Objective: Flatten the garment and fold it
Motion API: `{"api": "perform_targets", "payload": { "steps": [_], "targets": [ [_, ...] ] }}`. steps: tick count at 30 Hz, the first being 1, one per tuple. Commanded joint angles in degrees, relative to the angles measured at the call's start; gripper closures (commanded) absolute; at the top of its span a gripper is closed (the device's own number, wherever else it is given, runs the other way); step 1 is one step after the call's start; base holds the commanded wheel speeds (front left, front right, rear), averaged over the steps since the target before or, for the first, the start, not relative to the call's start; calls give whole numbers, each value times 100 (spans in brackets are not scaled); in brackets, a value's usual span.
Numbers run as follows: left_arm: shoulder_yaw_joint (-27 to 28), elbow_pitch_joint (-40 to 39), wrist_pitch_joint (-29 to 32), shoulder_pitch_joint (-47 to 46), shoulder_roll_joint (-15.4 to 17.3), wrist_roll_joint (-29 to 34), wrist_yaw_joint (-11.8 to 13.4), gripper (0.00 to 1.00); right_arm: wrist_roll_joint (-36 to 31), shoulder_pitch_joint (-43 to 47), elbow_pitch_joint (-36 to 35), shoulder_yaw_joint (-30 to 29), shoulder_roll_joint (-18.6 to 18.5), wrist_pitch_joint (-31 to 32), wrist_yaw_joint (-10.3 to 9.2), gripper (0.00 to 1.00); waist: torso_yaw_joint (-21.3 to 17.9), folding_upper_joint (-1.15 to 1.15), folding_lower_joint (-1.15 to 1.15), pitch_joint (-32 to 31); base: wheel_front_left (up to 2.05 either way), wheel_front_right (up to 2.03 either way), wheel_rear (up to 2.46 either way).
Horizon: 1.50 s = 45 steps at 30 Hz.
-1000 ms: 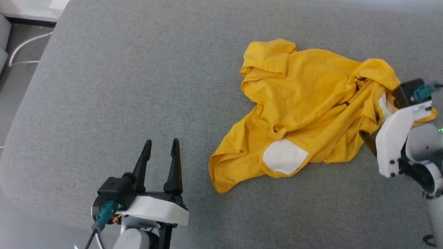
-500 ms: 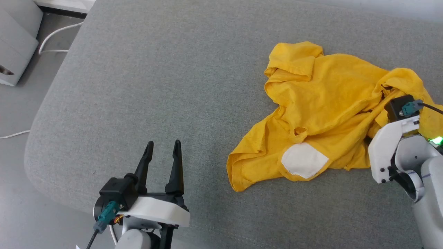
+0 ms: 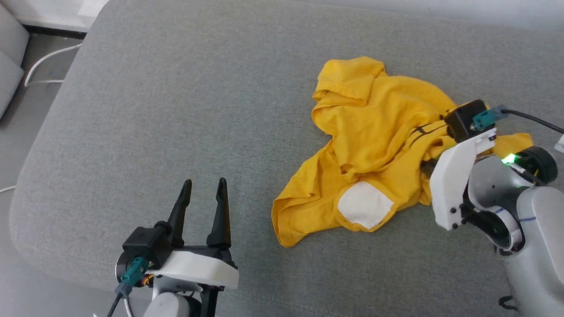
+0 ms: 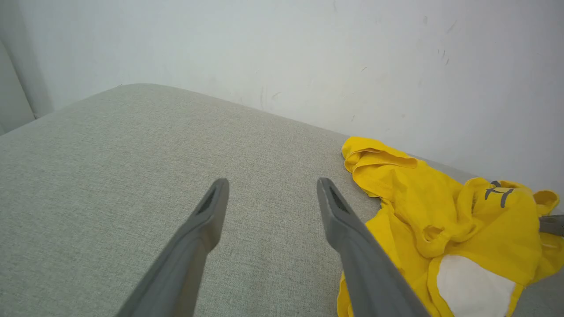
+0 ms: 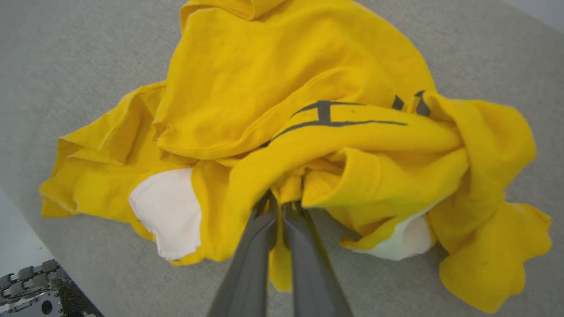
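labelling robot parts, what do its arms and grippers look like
The left gripper and right gripper each have two long dark fingers on a white mount, with a black block and teal cable plug. The right arm is pale grey with a green light.

A grey fabric cushion (image 3: 176, 110) with a rounded corner lies beside a floor (image 3: 13, 132) where a white cable (image 3: 46, 58) loops; a scuffed white wall (image 4: 308, 53) rises behind.
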Motion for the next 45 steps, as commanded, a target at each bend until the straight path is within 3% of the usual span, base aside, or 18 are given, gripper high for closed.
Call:
{"api": "perform_targets", "payload": {
  "steps": [1,6,10,11,12,17,22,28,33,39,45],
  "targets": [
    [-7,-8,-27,79,8,39,8,0,223,175,-332,121,-4,231,-5,100,-78,0,0,-68,0,0,0],
    [-49,16,-23,69,18,27,-3,0,744,699,-930,510,123,840,-5,100,-64,0,0,-125,0,0,0],
    [-77,29,-15,98,34,3,-17,0,831,1085,-830,686,350,849,-5,97,8,0,0,-168,0,0,0],
    [-84,32,-13,104,39,0,-20,0,721,1127,-738,682,384,712,-5,57,30,0,0,-173,0,0,0],
    [-94,34,-8,107,43,-2,-22,0,587,1142,-642,705,399,549,-5,0,55,0,0,-178,0,0,0],
    [-119,39,1,122,59,-8,-16,0,239,1075,-353,787,450,-148,-5,0,112,0,0,-221,0,0,0],
    [-114,19,0,192,86,-13,31,0,314,977,-450,693,490,-635,-5,0,40,0,0,-313,0,0,0],
    [-110,-54,16,253,132,-15,74,0,570,1120,-1119,10,652,-748,-5,0,-170,0,0,-384,0,0,0],
    [-106,-131,38,254,174,-15,105,0,406,1402,-1766,-691,690,-823,-5,0,-343,0,0,-344,0,0,0],
    [-129,-192,49,214,200,-18,117,0,-83,2014,-2179,-1057,369,-761,-5,0,-446,0,0,-247,0,0,0],
    [-157,-194,45,173,207,-34,112,0,-508,2648,-2028,-954,-55,-927,-5,0,-445,0,0,-170,0,0,0]
  ]
}}
